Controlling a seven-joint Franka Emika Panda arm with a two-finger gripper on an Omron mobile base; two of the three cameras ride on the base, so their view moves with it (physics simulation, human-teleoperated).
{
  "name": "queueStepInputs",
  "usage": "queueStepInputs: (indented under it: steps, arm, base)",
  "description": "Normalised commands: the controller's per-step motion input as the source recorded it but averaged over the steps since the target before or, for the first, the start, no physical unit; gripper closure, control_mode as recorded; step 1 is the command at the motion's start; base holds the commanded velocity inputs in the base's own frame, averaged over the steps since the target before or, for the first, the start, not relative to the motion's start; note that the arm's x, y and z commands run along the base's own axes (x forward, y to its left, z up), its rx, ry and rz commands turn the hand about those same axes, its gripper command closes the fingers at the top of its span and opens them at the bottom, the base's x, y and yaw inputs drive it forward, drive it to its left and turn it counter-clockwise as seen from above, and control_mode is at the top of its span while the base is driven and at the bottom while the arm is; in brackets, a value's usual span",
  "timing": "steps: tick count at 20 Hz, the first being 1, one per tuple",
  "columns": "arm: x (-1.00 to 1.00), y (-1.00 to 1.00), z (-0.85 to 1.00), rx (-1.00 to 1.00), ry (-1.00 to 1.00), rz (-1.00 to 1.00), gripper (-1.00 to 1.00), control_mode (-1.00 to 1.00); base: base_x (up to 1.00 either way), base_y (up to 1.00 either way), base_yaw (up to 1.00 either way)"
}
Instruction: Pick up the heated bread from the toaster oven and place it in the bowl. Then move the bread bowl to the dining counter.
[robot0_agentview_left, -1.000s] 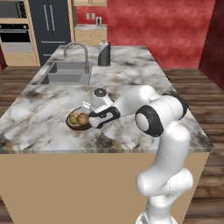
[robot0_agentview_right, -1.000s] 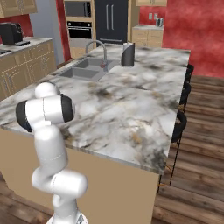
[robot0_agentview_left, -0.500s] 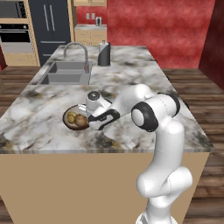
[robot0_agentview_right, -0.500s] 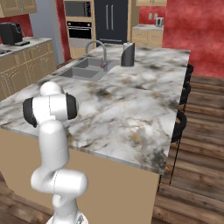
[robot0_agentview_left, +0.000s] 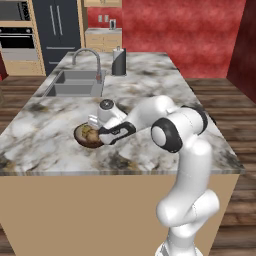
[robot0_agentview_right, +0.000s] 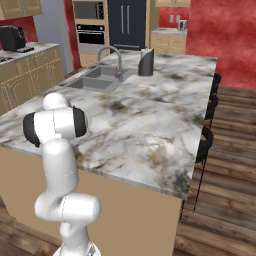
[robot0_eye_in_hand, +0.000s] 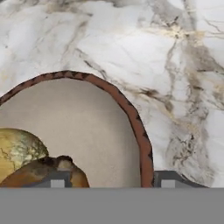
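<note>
The round dark-brown bowl (robot0_eye_in_hand: 142, 140) holding the lumpy golden roll (robot0_eye_in_hand: 26, 159) sat between the gripper's (robot0_eye_in_hand: 109, 179) released fingers on the marble island (robot0_agentview_left: 150, 90); earlier they were clenched.

Left base view looked from behind the arm's left, forward and down over the dining counter (robot0_agentview_left: 150, 100) toward the sink (robot0_agentview_left: 75, 84) and red wall. Right base view looked from behind the arm's right, across the same counter (robot0_agentview_right: 150, 125), sink (robot0_agentview_right: 97, 80) and faucet. Hand view sat very close, looking down on the bowl (robot0_eye_in_hand: 135, 122) rim and marble.
</note>
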Motion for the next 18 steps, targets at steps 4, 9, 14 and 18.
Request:
queueStepInputs:
  steps: [4, 9, 14, 18]
  arm:
    - [0.0, -0.01, 0.39, 0.01, 0.0, 0.0, -1.0, -1.0]
    - [-0.25, -0.1, 0.47, 0.05, 0.0, 0.0, -1.0, -1.0]
    - [-0.8, -0.13, 0.64, 0.07, -0.04, 0.0, -1.0, -1.0]
    - [-0.99, -0.16, 0.86, 0.08, -0.08, 0.0, -1.0, -1.0]
  base:
    - [0.0, 0.0, 0.0]
    - [0.0, 0.0, 0.0]
    - [0.0, 0.0, 0.0]
    - [0.0, 0.0, 0.0]
